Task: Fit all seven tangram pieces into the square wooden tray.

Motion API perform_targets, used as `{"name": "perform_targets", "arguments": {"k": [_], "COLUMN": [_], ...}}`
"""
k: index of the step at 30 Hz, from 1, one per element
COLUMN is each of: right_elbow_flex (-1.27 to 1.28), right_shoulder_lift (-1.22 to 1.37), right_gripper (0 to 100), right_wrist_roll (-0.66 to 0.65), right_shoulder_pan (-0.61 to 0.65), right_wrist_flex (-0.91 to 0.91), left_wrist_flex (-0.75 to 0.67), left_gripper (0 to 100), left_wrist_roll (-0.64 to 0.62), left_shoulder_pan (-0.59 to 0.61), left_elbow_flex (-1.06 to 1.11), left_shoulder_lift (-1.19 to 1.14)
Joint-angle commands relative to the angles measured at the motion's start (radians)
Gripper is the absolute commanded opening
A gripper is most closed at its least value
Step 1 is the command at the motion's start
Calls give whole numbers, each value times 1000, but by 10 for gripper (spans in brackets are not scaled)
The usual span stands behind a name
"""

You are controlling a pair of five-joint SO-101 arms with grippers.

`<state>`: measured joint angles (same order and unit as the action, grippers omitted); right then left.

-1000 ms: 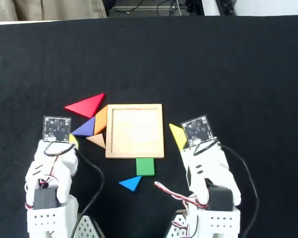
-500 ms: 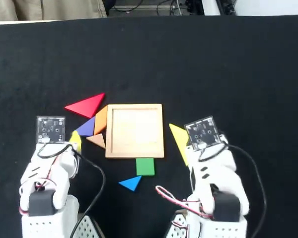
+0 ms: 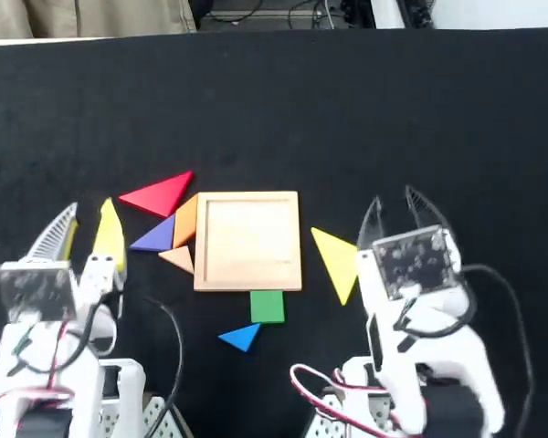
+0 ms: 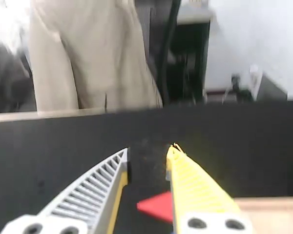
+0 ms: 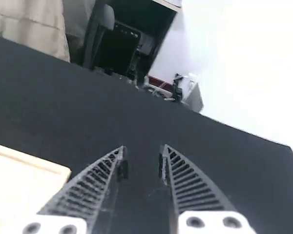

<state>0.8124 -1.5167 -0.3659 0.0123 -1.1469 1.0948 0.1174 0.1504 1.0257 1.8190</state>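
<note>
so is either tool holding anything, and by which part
Nothing is held: the left tool and the right tool both stand open and empty.

Black table [image 3: 347,109]; white wall [image 5: 244,58]; dark furniture [image 5: 122,44] behind.

Black table cover [image 3: 274,109] spans nearly whole high view, edge to edge. Beige fabric [image 3: 91,16] beyond its far edge, upper left of frame. Tangle of dark cables [image 3: 283,11] at top centre, pale strip [image 3: 493,13] at top right. Left wrist view: dark furniture [image 4: 183,58] upper middle, white wall [image 4: 254,39] to its right, small grey box [image 4: 266,87] at right near wall's foot. Right wrist view: dark chair [image 5: 100,29] upper left, behind table's far edge.
</note>
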Motion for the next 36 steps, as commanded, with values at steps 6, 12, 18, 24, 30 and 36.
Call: {"name": "perform_targets", "arguments": {"k": [6, 12, 18, 24, 30, 36], "right_elbow_flex": [-217, -189, -188, -188, -188, -191], "right_shoulder_lift": [450, 759, 917, 1082, 1273, 1380], "right_gripper": [123, 121, 123, 193, 313, 315], "right_wrist_roll": [72, 66, 63, -11, -89, -103], "right_shoulder_pan": [35, 34, 31, -6, -54, -51], "right_wrist_flex": [11, 14, 23, 28, 35, 34], "left_wrist_flex": [-6, -3, -12, -87, -195, -236], "left_gripper": [141, 142, 142, 142, 144, 288], "left_wrist_roll": [-89, -89, -94, -97, -89, -229], "left_shoulder_pan": [-8, -8, -8, 1, -25, -15], "left_elbow_flex": [-197, -254, -268, -225, -107, -7], "left_shoulder_lift": [-229, -752, -1206, -1347, -1303, -1181]}}
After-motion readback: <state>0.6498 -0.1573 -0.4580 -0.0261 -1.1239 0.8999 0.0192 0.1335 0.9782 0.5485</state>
